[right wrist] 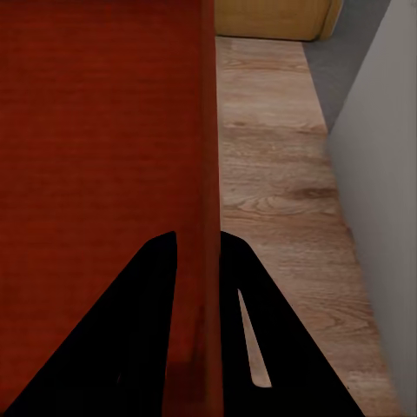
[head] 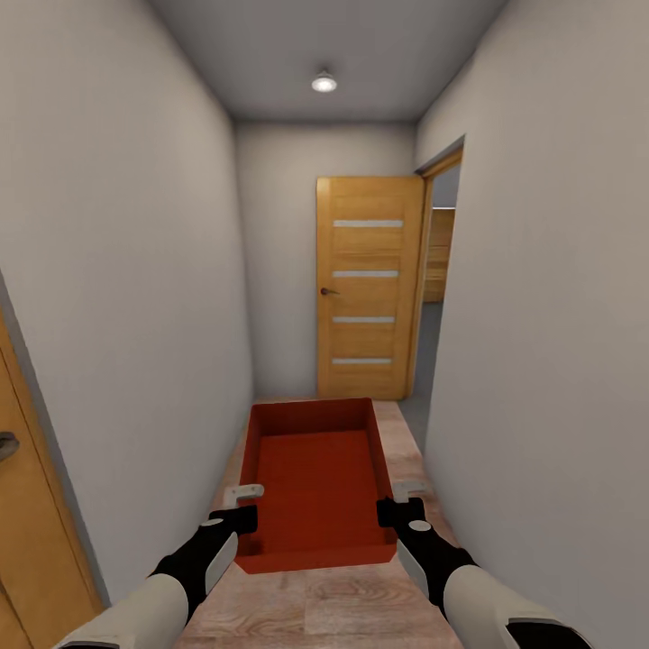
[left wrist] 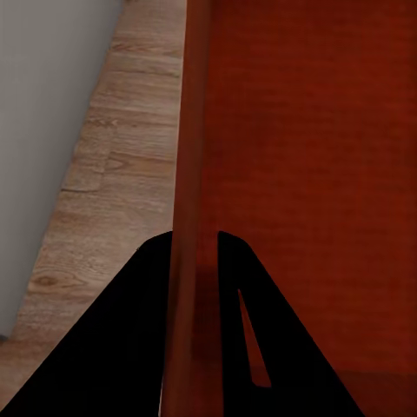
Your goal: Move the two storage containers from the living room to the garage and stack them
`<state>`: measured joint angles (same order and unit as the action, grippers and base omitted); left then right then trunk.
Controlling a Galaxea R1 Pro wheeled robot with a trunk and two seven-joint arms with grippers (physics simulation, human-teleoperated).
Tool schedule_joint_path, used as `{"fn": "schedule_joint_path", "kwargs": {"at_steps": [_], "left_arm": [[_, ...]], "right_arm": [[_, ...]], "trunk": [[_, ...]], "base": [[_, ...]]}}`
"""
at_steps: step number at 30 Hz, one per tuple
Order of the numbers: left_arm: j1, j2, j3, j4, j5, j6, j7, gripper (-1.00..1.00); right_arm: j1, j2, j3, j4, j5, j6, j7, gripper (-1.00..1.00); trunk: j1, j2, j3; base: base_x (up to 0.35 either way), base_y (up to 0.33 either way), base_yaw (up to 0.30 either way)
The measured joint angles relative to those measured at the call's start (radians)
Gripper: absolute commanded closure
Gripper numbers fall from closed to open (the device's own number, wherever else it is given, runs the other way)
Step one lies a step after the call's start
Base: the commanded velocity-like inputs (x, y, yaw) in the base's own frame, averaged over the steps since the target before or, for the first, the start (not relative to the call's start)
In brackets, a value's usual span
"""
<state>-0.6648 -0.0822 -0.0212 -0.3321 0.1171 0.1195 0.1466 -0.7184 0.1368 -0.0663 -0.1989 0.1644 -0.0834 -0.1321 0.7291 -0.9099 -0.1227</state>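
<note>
One orange-red open-topped storage container [head: 315, 478] hangs between my two arms above the light wood floor of a narrow hallway. My left gripper [head: 242, 512] is shut on its left wall. In the left wrist view the black fingers [left wrist: 130, 330] straddle that wall [left wrist: 187, 156]. My right gripper [head: 403, 507] is shut on the right wall, and in the right wrist view its fingers [right wrist: 261, 347] clamp the wall [right wrist: 207, 130]. The container's inside [right wrist: 95, 148] is empty. The other storage container, the living room and the garage are out of view.
White walls stand close on both sides. At the hallway's far end a wooden door [head: 370, 287] stands open beside a doorway [head: 440, 270] on the right, with grey floor [right wrist: 347, 69] beyond it. Another wooden door [head: 27, 523] is near my left. Wood floor [head: 342, 604] runs ahead.
</note>
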Motion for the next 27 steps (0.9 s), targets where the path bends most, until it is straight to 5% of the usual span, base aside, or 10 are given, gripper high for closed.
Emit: {"fn": "schedule_joint_path", "kwargs": {"at_steps": [27], "left_arm": [[0.0, 0.001, 0.0, -0.001, 0.0, 0.002, -0.001, 1.0]], "right_arm": [[0.0, 0.001, 0.0, 0.0, 0.001, 0.002, -0.001, 1.0]], "trunk": [[0.0, 0.0, 0.0]], "base": [[0.322, 0.0, 0.0]]}}
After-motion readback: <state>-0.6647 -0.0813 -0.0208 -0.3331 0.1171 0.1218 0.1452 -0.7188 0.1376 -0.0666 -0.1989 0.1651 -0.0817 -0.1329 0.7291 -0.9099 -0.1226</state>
